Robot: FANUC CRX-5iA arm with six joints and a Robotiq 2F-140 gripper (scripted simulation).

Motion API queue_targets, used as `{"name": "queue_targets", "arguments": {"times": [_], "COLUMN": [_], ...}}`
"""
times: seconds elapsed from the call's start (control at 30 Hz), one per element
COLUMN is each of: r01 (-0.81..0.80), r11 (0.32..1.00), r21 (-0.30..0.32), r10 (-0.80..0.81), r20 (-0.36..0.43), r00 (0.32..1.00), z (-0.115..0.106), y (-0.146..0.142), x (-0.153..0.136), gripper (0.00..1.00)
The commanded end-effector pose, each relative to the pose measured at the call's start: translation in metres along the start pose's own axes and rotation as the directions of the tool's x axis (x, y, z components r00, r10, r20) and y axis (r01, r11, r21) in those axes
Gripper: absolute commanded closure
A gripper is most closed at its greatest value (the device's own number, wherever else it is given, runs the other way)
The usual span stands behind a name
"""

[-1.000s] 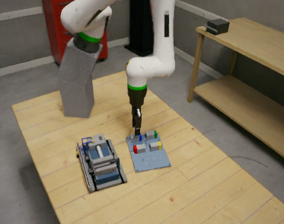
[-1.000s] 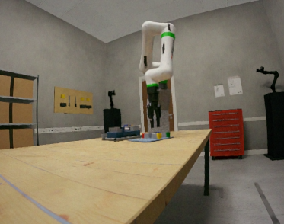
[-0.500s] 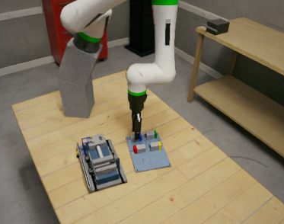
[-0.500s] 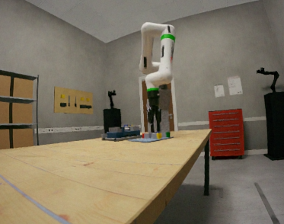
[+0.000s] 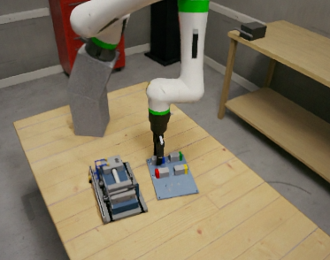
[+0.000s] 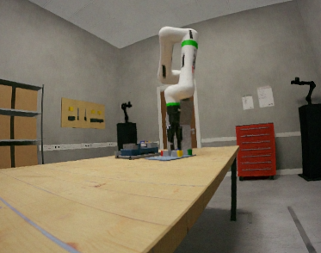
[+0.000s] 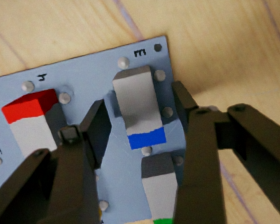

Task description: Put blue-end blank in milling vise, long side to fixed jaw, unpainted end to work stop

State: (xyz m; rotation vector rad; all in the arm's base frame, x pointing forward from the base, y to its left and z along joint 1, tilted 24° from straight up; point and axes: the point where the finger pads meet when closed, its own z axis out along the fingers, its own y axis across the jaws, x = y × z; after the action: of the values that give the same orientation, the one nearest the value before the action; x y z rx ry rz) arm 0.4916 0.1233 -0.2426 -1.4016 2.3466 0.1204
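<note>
The blank with the blue end (image 5: 163, 160) (image 7: 138, 102) lies on the blue-grey plate (image 5: 177, 189) (image 7: 123, 182) beside several pins, near the corner marked 3. My gripper (image 5: 158, 163) (image 6: 175, 149) (image 7: 140, 105) is partly open and low over the plate. In the wrist view its fingers stand on either long side of this blank, with a gap on both sides. The milling vise (image 5: 125, 206) (image 6: 139, 151) stands beside the plate, with blue hoses at its far end. Its bars and work stop are not clear at this size.
The red-ended blank (image 5: 163, 172) (image 7: 31, 117) lies close to the left finger in the wrist view. The green-ended blank (image 5: 174, 156) (image 7: 160, 185) is just past the blue end. The yellow-ended blank (image 5: 180, 170) (image 6: 179, 153) is also on the plate. Pins stand between the blanks.
</note>
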Motion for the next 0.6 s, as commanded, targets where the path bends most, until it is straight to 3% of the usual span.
{"name": "queue_targets", "arguments": {"times": [0.0, 0.57], "r01": [0.0, 0.0], "r11": [1.0, 1.0], "r21": [0.001, 0.001], "r10": [0.0, 0.0], "r20": [0.002, 0.002], "r00": [1.0, 1.0], "z": [0.0057, 0.0018], "y": [-0.0007, -0.0007], "x": [-0.0003, -0.0003], "gripper": [0.55, 0.55]}}
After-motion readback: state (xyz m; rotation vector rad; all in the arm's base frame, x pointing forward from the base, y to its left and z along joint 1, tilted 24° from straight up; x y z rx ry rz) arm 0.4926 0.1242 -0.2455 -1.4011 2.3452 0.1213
